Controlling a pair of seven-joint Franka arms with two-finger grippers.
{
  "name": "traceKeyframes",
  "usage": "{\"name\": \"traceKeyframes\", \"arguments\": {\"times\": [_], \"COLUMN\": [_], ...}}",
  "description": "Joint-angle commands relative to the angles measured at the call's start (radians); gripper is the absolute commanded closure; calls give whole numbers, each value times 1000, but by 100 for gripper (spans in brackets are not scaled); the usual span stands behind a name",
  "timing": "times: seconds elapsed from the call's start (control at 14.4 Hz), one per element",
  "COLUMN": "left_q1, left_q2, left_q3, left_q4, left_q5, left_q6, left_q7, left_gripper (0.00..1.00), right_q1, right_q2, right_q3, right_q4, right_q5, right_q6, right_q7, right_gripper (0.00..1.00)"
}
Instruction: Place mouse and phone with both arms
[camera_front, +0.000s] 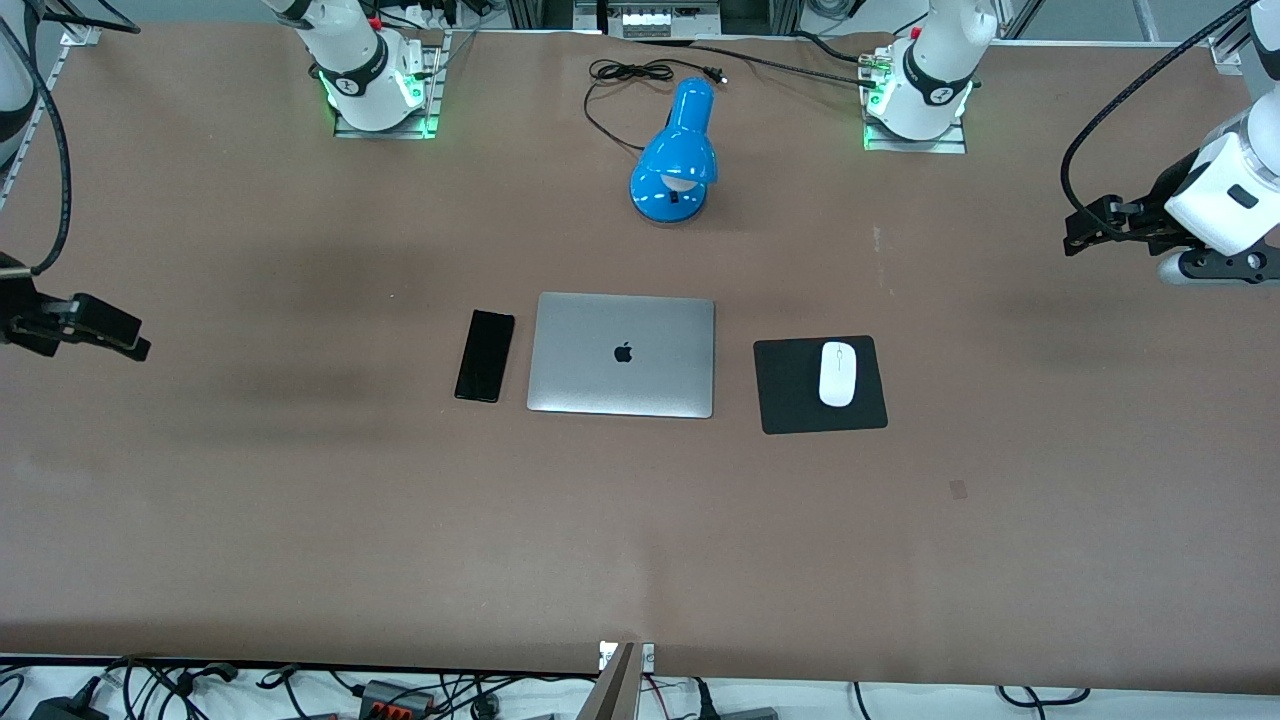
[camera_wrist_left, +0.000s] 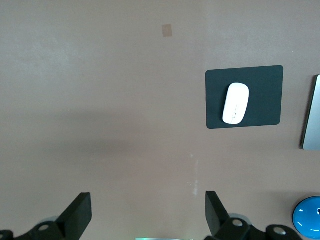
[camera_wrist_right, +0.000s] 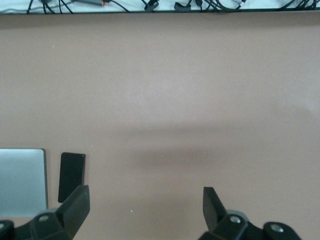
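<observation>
The left gripper (camera_wrist_left: 145, 215) hangs with its 2 fingers (camera_wrist_left: 80, 212) spread wide and nothing between them, up over bare table (camera_front: 300, 520) at the left arm's end. The right gripper (camera_wrist_right: 145, 210) is likewise spread and empty, over bare table at the right arm's end.

The mouse (camera_front: 837, 373) lies on the mouse pad (camera_front: 790, 395), near the pad's edge toward the left arm's end; its long axis runs from the front camera toward the robots' bases. The phone (camera_front: 485, 355) lies flat, dark face up, just beside the closed laptop (camera_front: 622, 355) toward the right arm's end, its long axis roughly parallel to the mouse's, slightly tilted. A blue lamp (camera_front: 675, 160) stands farther from the front camera than the laptop.
</observation>
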Motion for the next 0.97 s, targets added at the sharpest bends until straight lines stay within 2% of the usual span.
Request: {"name": "traceKeyframes", "arguments": {"times": [0.0, 0.28, 0.62, 0.9], "left_q1": [2, 2, 2, 2], "left_q2": [-4, -4, -3, -3], "left_q3": [-1, 1, 2, 4], "left_q4": [11, 11, 11, 11], "left_q5": [6, 6, 6, 6], "left_q6": [-17, -17, -17, -17], "left_q7": [-9, -9, -9, -9], "left_gripper": [0, 0, 0, 0], "right_q1": [-3, -4, -16, -18], "right_q2": [-109, -262, -353, -353], "right_q3": [2, 1, 1, 1], "right_q4": [-161, -379, -488, -475], "right_q5": [-15, -16, -15, -10], "right_q6": [37, 88, 93, 79], "right_q7": [-29, -31, -31, -29], "right_gripper": [0, 0, 0, 0]}}
